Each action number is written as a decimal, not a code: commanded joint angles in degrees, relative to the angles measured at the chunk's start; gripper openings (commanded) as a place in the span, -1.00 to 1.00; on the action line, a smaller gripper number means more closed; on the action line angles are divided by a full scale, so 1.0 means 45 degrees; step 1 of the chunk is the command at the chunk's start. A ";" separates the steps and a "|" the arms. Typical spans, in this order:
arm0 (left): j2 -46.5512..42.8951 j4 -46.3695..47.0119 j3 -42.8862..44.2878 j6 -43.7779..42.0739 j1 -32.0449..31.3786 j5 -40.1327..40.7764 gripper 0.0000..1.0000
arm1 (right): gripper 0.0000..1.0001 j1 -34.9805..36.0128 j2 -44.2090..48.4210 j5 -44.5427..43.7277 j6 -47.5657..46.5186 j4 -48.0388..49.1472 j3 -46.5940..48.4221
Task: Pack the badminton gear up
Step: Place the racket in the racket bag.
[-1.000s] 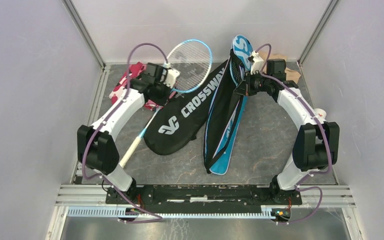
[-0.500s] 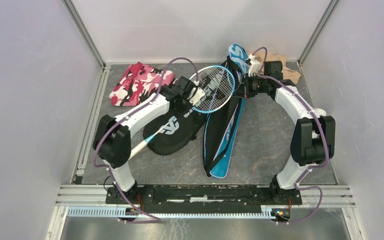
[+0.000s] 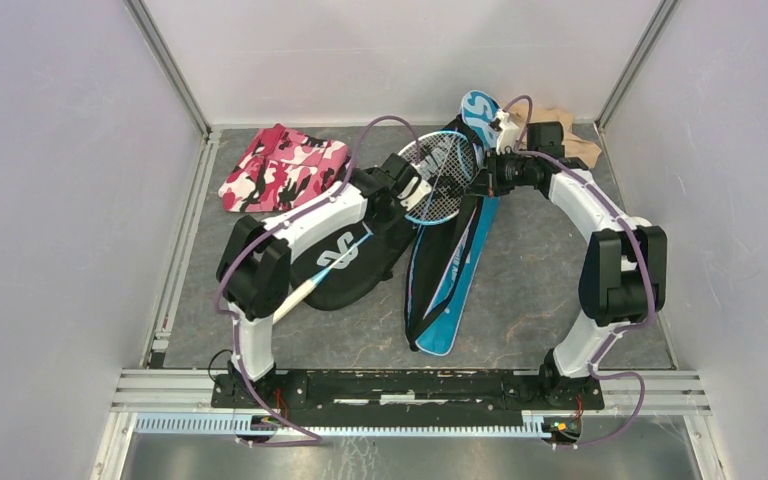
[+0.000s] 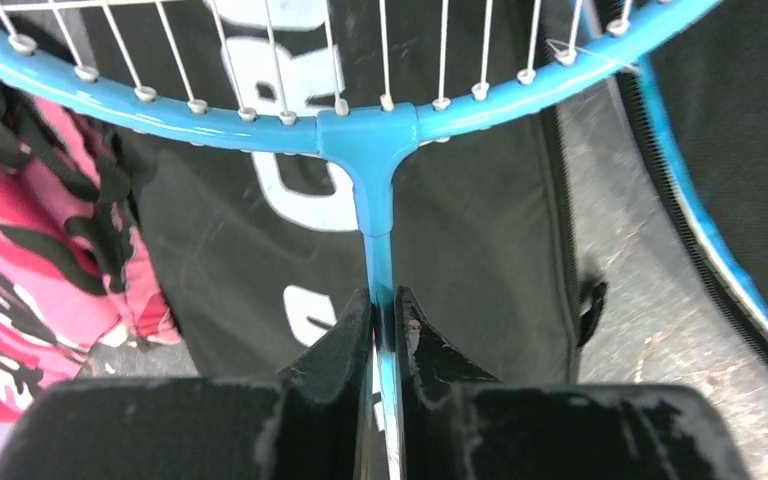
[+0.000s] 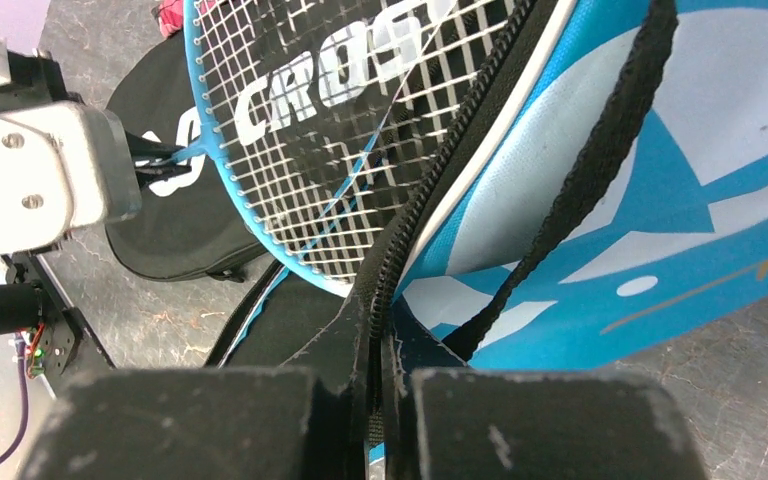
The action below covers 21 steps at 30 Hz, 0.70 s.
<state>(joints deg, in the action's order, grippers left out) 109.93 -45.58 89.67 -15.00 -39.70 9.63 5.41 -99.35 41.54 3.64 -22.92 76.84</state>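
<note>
My left gripper (image 3: pixel 415 192) is shut on the thin shaft of a light-blue racket (image 3: pixel 440 178), just below the throat (image 4: pixel 365 135). The racket's strung head hangs over the black "CROSSWAY" cover (image 3: pixel 345 265) and its rim reaches the open zip edge of the blue cover (image 3: pixel 450 290). The white handle (image 3: pixel 295 295) trails down to the left. My right gripper (image 5: pixel 372 345) is shut on the blue cover's black zipper edge (image 5: pixel 440 210), holding it raised at the cover's far end (image 3: pixel 490 180). The racket head (image 5: pixel 310 150) shows just left of that edge.
A pink camouflage cloth (image 3: pixel 280 165) lies at the back left, also beside the black cover (image 4: pixel 20 270). A beige cloth (image 3: pixel 575 145) sits at the back right behind the right wrist. White walls close in the grey mat on three sides.
The left arm has swung right with the racket, from beside the pink cloth to across the black cover and up to the blue cover's opening. The right gripper has held the zipper edge and barely shifted.
</note>
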 commanded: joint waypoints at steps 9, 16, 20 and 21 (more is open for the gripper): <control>0.1766 -0.0021 0.2838 0.1383 -0.0865 -0.3126 -0.96 | -1.00 0.0145 -0.0468 0.0358 -0.0173 0.0655 0.0630; 0.3061 0.0317 0.4217 0.1861 -0.0845 -0.5635 -0.91 | -1.00 0.0138 -0.0683 0.0684 -0.0551 0.0545 0.0601; 0.3414 0.1081 0.4216 0.2180 -0.0755 -0.6302 -0.70 | -1.00 0.0144 -0.0806 0.0894 -0.0709 0.0269 0.0798; 0.3471 0.1218 0.4205 0.2206 -0.0717 -0.6542 -0.67 | -0.99 0.0135 -0.0856 0.0878 -0.1155 0.0117 0.0867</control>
<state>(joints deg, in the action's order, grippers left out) 124.42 -45.91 105.80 -6.79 -42.78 -11.14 5.52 -103.07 41.08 1.45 -22.96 77.06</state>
